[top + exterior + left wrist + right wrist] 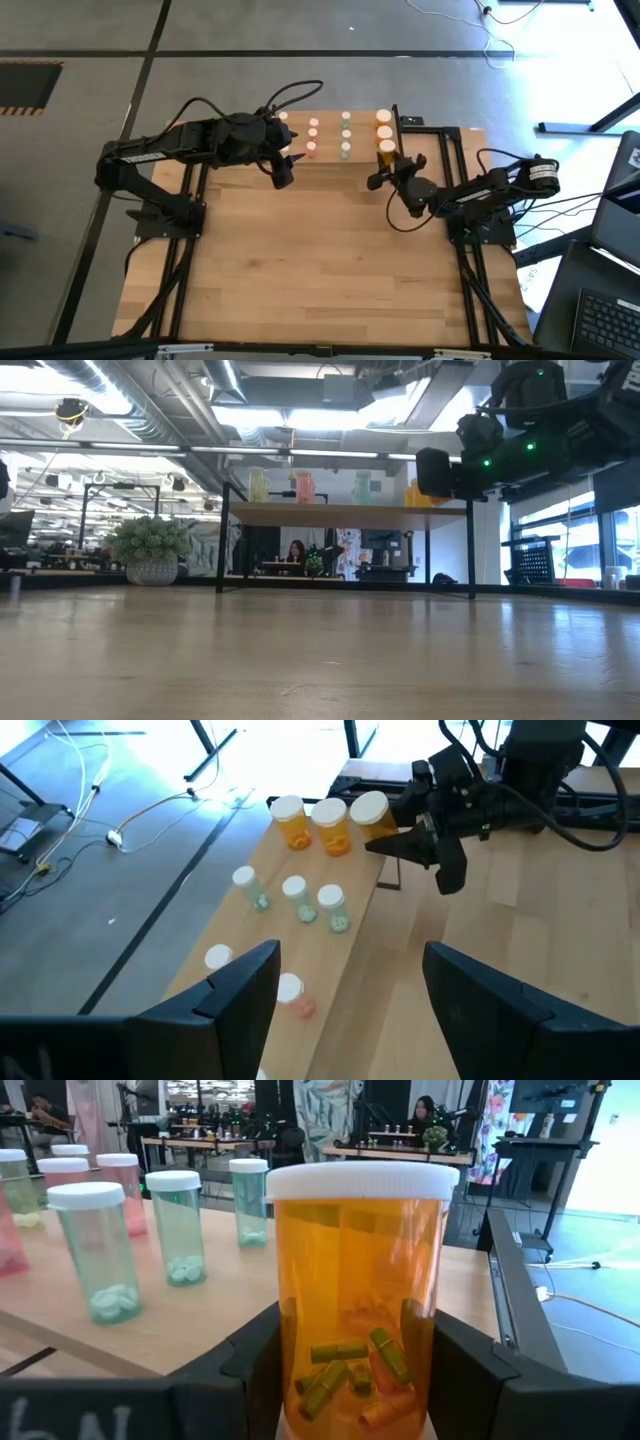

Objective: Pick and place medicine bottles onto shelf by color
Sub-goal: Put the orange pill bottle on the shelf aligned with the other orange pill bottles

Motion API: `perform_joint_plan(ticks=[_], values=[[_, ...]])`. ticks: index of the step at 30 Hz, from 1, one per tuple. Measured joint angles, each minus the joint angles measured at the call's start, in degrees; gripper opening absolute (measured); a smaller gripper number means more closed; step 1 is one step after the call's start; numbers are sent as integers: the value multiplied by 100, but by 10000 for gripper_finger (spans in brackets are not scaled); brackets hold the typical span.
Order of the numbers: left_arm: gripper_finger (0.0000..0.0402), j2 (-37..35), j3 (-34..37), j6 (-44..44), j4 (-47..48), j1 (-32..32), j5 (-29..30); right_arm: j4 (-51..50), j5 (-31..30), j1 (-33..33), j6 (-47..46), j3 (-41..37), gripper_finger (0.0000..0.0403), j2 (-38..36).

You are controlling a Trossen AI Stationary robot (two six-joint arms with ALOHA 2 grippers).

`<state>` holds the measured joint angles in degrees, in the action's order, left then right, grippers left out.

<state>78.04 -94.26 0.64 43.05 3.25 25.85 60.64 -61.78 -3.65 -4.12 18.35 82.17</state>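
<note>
The right tool (388, 168) is clamped on an orange pill bottle (358, 1295) with a white cap, holding it upright at the near edge of the shelf (330, 160), at the end of the orange row (328, 822). On that same shelf the green bottles (140, 1240) stand in a row just beside the orange ones, with pink bottles (312, 137) further along. The left tool (283, 170) hovers over the bench (320, 260) at the shelf's near edge by the pink row, fingers spread wide and holding nothing.
</note>
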Motion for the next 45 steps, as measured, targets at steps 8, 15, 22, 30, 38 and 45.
perform_joint_plan(ticks=[8,15,22,30,38,45], values=[[241,0,0,5,-2,0,0,-23,420,-161,-141,0,188,0],[241,-2,0,5,0,0,-2,-201,448,-187,-167,0,188,0],[241,-2,0,94,0,0,-2,-289,485,-187,-330,2,188,-2],[241,-3,0,147,0,-2,-2,-298,501,-247,-816,2,196,-4],[241,-4,0,147,0,-2,-2,-295,728,-359,-826,7,201,-9],[241,-4,0,149,0,-2,-2,-299,749,-359,-746,7,203,-9]])
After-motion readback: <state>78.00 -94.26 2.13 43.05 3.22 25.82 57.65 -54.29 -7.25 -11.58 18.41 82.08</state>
